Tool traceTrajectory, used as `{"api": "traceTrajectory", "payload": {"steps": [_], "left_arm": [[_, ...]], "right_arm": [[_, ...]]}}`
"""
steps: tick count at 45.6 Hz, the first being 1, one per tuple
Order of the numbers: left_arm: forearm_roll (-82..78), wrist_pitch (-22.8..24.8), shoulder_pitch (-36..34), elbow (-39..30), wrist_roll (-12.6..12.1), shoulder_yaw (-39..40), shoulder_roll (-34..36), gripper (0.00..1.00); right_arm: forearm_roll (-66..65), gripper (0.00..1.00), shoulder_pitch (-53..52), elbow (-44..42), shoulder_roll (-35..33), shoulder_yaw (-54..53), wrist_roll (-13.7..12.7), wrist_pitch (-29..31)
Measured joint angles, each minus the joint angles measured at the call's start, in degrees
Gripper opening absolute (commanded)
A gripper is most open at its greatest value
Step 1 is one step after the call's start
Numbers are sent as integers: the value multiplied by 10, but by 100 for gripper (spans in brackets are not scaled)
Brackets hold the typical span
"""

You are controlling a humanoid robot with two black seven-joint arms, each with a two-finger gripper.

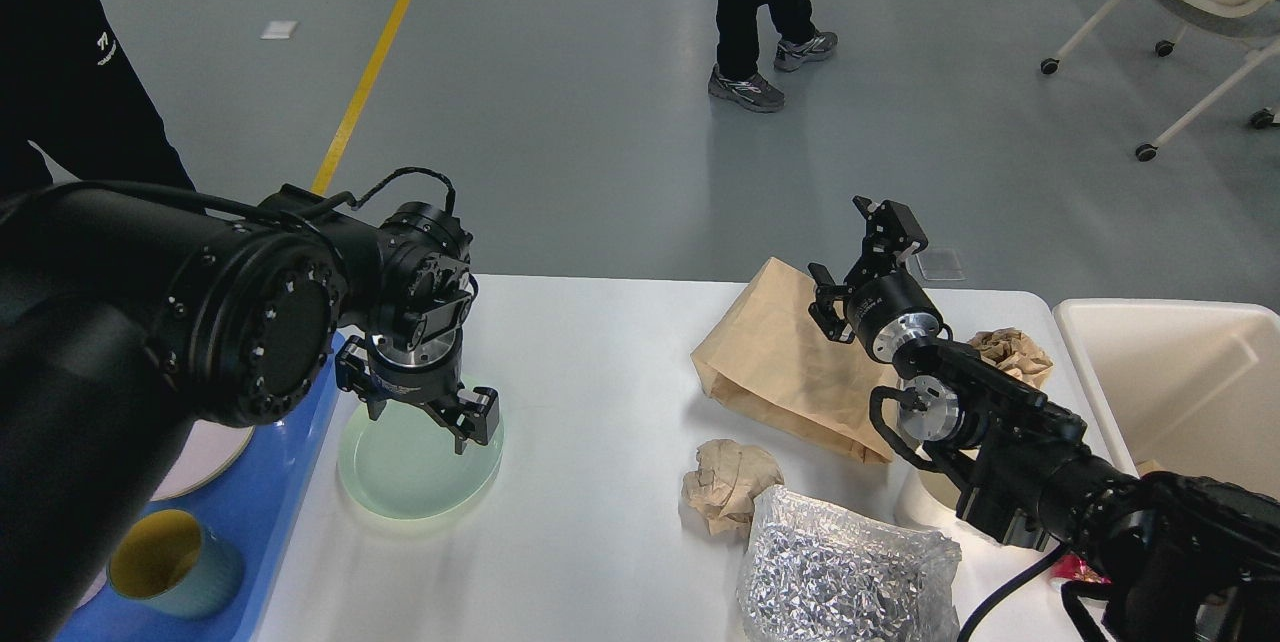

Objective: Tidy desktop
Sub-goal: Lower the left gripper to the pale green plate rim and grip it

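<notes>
Left gripper [420,414] hangs spread wide right over the green plate [420,457], lined up to grab its rim; right gripper [868,252], fingers parted and empty, waits above the paper bag [775,362] on the desktop [600,402]

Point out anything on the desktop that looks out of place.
The green plate sits on the desktop beside the blue tray, not in it. Trash litters the right side: a flattened paper bag, a crumpled paper ball and a foil bag.
</notes>
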State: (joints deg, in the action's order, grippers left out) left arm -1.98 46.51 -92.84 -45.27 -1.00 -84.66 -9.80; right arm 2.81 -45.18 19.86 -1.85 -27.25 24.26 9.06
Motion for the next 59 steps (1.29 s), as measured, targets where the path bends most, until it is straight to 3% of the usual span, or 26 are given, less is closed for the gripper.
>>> {"api": "traceTrajectory", "payload": {"steps": [11,23,34,43,59], "left_arm": [[-4,-8,45,57,-33,18,-15,93],[-3,-9,44,61,-34,19,-4,93],[4,-7,50,58,-32,29,71,93],[4,-29,107,106,-33,33,124,93],[4,-25,172,136,-34,84,130,93]], "right_arm": [[0,100,0,0,0,0,0,0],[0,100,0,0,0,0,0,0],[0,100,0,0,0,0,0,0],[0,100,0,0,0,0,0,0],[0,100,0,0,0,0,0,0]]}}
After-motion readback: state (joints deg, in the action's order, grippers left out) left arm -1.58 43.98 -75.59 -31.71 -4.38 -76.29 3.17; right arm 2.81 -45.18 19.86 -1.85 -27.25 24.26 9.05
